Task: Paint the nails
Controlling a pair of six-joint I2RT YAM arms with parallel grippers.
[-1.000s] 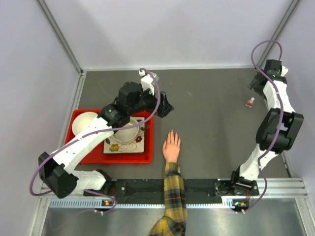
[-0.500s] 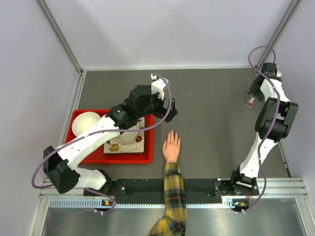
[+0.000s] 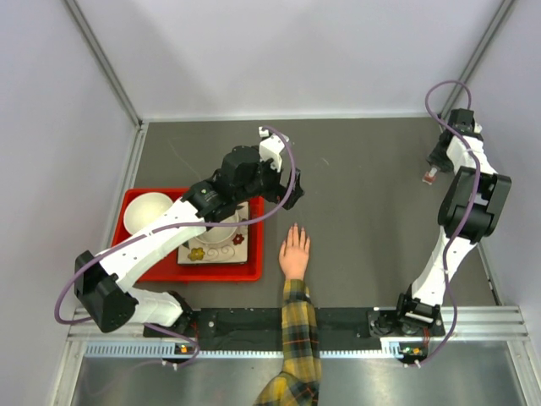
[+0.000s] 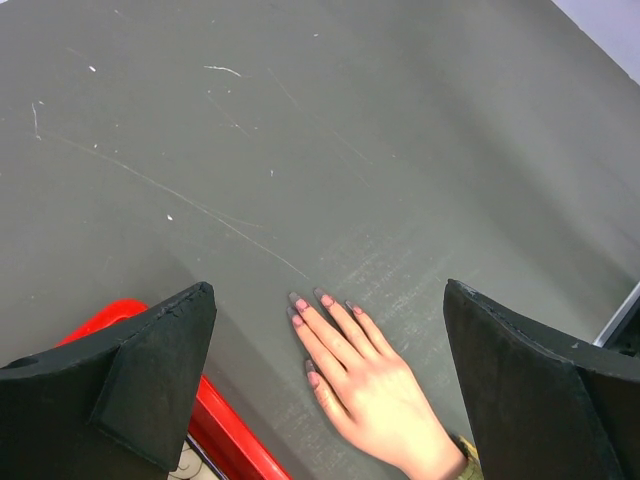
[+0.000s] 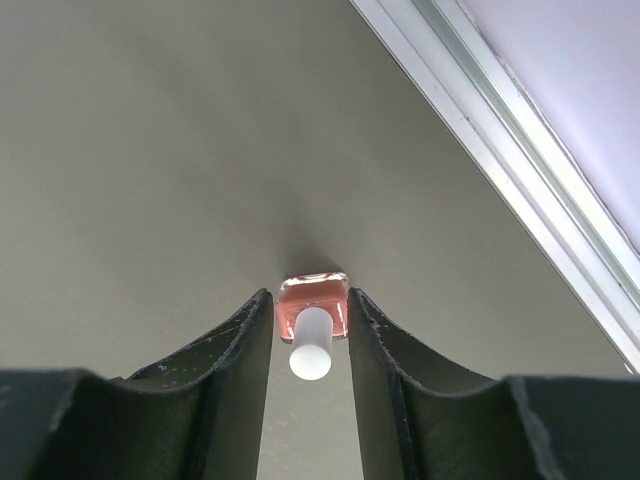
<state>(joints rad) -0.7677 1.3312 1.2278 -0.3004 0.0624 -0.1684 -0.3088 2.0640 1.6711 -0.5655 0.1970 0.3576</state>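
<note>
A person's hand (image 3: 295, 251) lies flat, palm down, on the dark grey table (image 3: 363, 220), just right of a red tray (image 3: 135, 199). The fingers point away from the arm bases, and a yellow-and-dark plaid sleeve (image 3: 296, 330) runs back over the near edge. In the left wrist view the nails (image 4: 300, 304) look pink, with the fingertips slightly apart and touching the tabletop.

The left gripper (image 4: 327, 290) hangs above the table just beyond those fingertips. Its 2 black fingers are spread wide and hold nothing, and the hand shows between them. A corner of the tray shows under the left finger. The left arm reaches over the tray, which holds a white bowl (image 3: 145, 210) at its far left and a flower-patterned plate (image 3: 215, 249) partly hidden beneath the arm.

Well apart, at the far right of the table, the right gripper (image 5: 310, 300) is down over a small nail polish bottle (image 5: 313, 305) with pink contents and a white cap. The bottle stands upright on the table between the 2 fingers. They sit close against either side of its glass body, but whether they press on it cannot be told
</note>
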